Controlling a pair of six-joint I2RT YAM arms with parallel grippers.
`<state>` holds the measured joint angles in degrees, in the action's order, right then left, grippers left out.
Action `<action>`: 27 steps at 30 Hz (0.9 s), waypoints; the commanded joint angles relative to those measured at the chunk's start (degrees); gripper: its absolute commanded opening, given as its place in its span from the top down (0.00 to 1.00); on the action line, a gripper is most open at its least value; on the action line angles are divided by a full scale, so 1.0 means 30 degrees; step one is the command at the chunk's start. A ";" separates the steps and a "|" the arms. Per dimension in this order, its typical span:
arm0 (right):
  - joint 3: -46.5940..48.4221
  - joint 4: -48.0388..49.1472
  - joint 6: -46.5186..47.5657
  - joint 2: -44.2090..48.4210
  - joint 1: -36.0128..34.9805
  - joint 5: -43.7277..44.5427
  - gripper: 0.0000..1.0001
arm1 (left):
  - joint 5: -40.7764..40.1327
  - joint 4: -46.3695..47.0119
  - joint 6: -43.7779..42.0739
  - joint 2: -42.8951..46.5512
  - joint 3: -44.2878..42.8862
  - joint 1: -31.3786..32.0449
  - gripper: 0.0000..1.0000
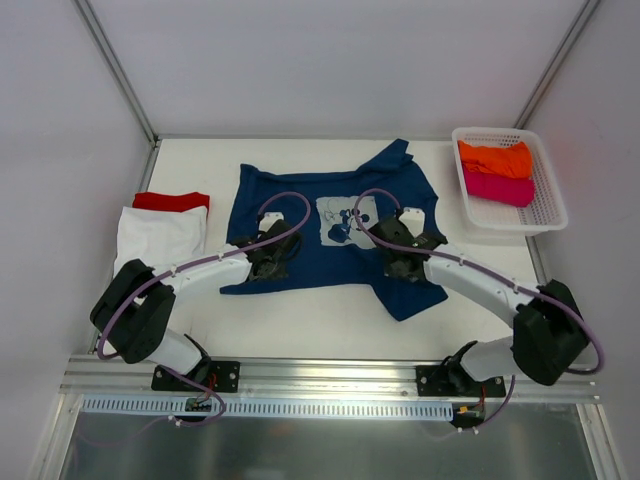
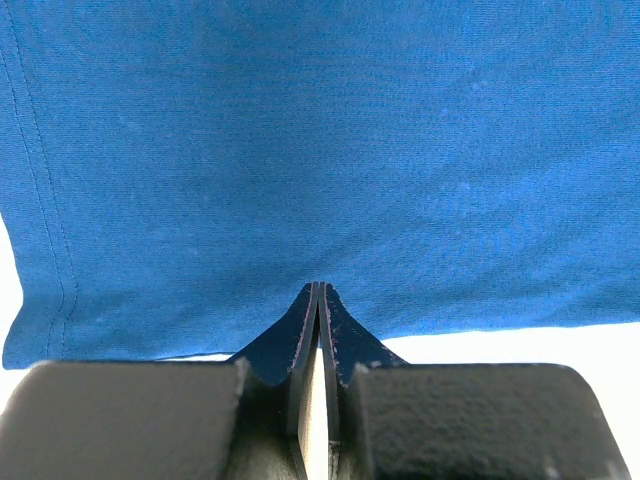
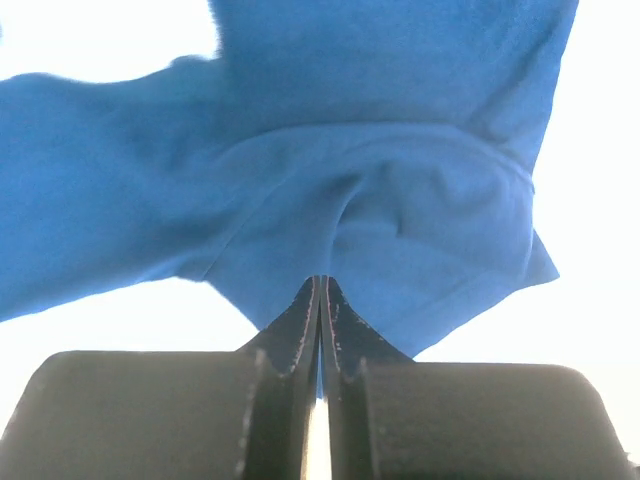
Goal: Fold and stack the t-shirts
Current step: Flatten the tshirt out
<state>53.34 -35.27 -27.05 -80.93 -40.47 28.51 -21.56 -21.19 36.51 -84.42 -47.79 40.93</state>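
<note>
Top view: navy t-shirt lies spread flat at the centre of the table, white chest print facing up. One sleeve points toward the far edge, another toward the near edge on the right.

Left gripper: on the shirt's near-left part. In its wrist view the jaws are pressed together, tips just past the hem, cloth flat around them. Cannot tell whether any cloth is pinched.

Right gripper: on the shirt's near-right part, by the sleeve. Jaws closed; in its wrist view creases run into the tips, so it grips the navy cloth.

Left of the shirt: folded white t-shirt overlapping a red t-shirt.

Far right: white mesh basket holding an orange t-shirt and a magenta t-shirt, side by side.
</note>
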 commanded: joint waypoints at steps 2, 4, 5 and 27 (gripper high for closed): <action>-0.0319 -0.2305 -0.1325 0.2480 -0.1012 0.1277 1.00 | -0.0225 0.0032 0.0133 0.0221 -0.0183 0.0156 1.00; -0.0756 -0.2483 -0.1530 0.2980 -0.1188 0.1628 0.99 | -0.0196 0.0061 0.0134 0.0221 -0.0212 0.0156 1.00; -0.0933 -0.2512 -0.1589 0.2981 -0.1217 0.1716 1.00 | -0.0196 0.0061 0.0134 0.0192 -0.0242 0.0156 1.00; -0.2781 0.1036 -0.3345 -0.2791 -0.3646 -0.1478 1.00 | -0.0811 0.0120 -0.0539 0.1658 0.0228 0.0127 1.00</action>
<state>46.68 -33.08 -32.56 -88.53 -48.82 29.19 -22.24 -21.17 36.16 -80.12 -47.07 40.93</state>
